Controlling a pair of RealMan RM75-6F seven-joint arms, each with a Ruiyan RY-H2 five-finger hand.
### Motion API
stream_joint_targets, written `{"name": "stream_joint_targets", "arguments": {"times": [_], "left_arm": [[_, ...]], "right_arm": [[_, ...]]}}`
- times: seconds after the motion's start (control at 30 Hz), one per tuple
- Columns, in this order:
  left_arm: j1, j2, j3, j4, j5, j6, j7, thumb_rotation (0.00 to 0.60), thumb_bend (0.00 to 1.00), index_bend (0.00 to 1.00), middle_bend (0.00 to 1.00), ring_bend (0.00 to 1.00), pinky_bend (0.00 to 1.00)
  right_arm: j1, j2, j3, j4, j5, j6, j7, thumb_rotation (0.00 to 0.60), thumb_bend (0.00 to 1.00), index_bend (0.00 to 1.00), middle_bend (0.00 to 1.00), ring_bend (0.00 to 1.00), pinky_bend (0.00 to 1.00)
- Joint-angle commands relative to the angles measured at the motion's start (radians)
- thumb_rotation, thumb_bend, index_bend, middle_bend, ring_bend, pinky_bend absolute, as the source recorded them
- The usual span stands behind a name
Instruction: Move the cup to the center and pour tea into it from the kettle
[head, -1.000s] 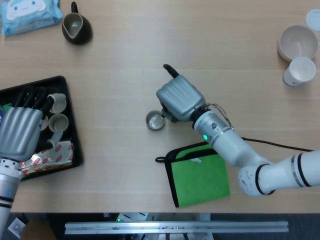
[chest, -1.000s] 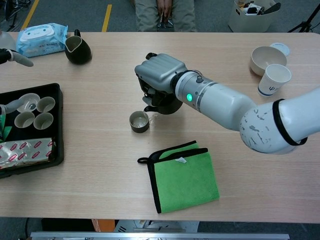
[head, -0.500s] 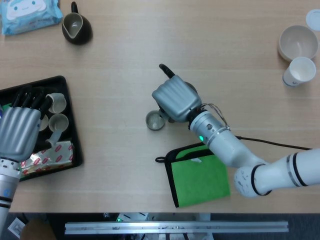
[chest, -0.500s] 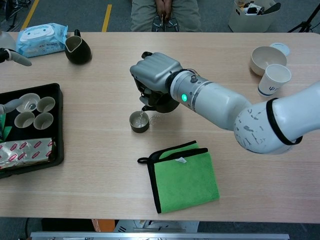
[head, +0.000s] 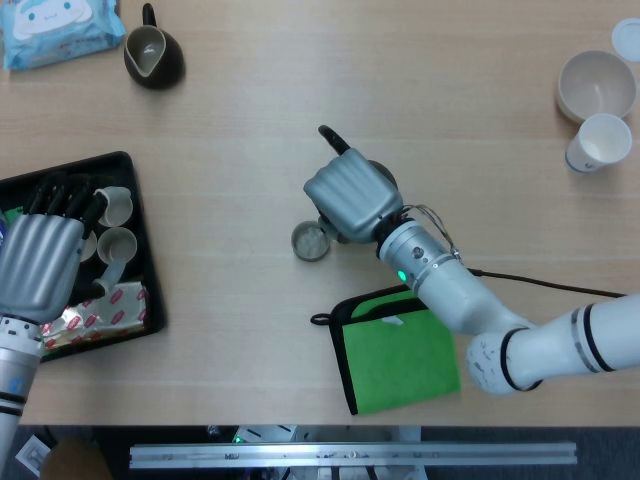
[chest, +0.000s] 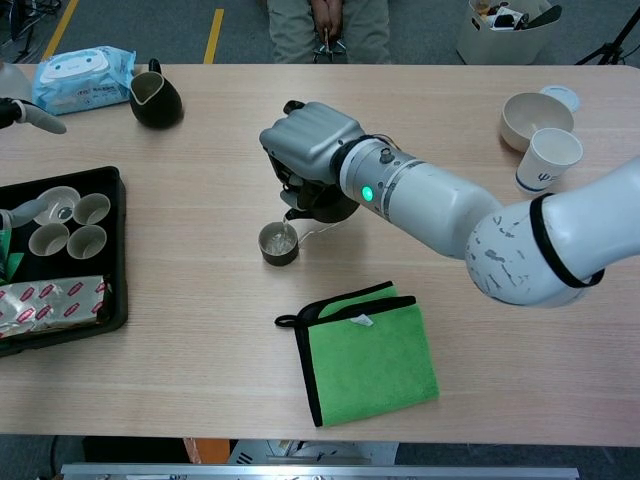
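Right hand (chest: 312, 150) gripping dark kettle (chest: 325, 205), tilted, spout just over cup (chest: 278, 243) at table centre. Left hand (head: 40, 260) open above tray (head: 140, 300), holding nothing. Best to keep spout low, tilt slowly, avoid spilling beside cup.

Both views are bright and evenly lit from overhead, so shadows on the worktop (head: 250, 130) stay soft and short. Everything's pretty sharp with no motion blur. There's a mild sheen on the right hand (chest: 305, 150)'s grey shell.
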Motion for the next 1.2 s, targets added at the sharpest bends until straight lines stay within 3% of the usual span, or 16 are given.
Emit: {"name": "stream_joint_targets", "arguments": {"times": [0.03,0.33,0.87,1.2], "left_arm": [[0.001,0.0,-0.001,0.0,-0.001,-0.002,0.0,0.6,0.28,0.22,0.18,0.15,0.12],[0.006,-0.002,-0.004,0.005,-0.001,-0.004,-0.005,0.6,0.28,0.22,0.18,0.15,0.12],[0.007,-0.005,-0.005,0.011,0.002,-0.018,-0.008,0.6,0.28,0.22,0.18,0.15,0.12],[0.002,-0.01,-0.007,0.006,0.004,-0.029,0.001,0.6,0.28,0.22,0.18,0.15,0.12]], "right_arm": [[0.002,0.0,0.0,0.0,0.001,0.002,0.0,0.584,0.41,1.0,0.95,0.91,0.01],[0.0,-0.011,-0.004,0.011,-0.006,0.007,0.015,0.585,0.41,1.0,0.95,0.91,0.01],[-0.096,-0.062,-0.016,0.056,-0.15,0.025,0.19,0.596,0.41,1.0,0.95,0.91,0.01],[-0.165,-0.035,-0.009,0.042,-0.244,0.036,0.301,0.595,0.41,1.0,0.95,0.91,0.01]]}}
